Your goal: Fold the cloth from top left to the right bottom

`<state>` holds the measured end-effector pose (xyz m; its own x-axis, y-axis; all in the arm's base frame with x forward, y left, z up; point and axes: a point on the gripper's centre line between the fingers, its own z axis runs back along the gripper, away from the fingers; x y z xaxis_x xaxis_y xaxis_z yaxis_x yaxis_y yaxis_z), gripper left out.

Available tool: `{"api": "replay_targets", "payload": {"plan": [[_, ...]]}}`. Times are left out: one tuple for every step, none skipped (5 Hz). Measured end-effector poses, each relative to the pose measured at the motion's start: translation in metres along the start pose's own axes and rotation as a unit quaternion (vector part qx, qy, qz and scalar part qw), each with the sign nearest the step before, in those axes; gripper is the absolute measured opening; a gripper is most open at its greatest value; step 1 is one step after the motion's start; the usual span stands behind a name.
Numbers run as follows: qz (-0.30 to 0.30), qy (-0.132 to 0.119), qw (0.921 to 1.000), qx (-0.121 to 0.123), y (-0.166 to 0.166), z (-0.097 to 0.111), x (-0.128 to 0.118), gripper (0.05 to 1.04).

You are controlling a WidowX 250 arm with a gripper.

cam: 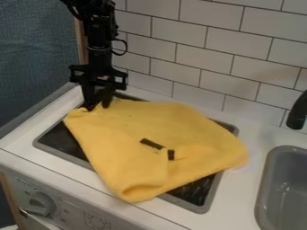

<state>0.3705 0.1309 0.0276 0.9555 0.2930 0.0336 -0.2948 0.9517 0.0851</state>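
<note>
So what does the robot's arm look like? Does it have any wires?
The arm is black and knobbly, made of chunky pieces joined together. A thin black cable sticks out in a loop at one side. The end effector is black too, with a wide, blocky frame across its top.

The cloth [132, 134] lies across the stovetop [57, 140], with the gripper [98, 106] at the cloth's back left corner. Right of the cloth are the sink [267, 188] and, farther back, the faucet [297, 111]. The wall [210, 49] stands behind the cloth; the knob [41, 205] is in front, lower and to the left.
</note>
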Motion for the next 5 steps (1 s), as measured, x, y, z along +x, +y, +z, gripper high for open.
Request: {"api": "replay_targets", "payload": {"plan": [[0.004,-0.003,1.0000,-0.001,0.000,0.001,0.001,0.214],[0.012,-0.001,0.9999,0.001,0.000,0.001,0.000,0.097],[0.016,-0.001,0.9999,0.004,0.002,0.009,-0.001,0.055],[0.017,0.002,0.9998,-0.005,-0.003,0.023,-0.004,0.051],[0.001,-0.013,0.9998,-0.014,-0.017,0.048,-0.005,0.051]]}}
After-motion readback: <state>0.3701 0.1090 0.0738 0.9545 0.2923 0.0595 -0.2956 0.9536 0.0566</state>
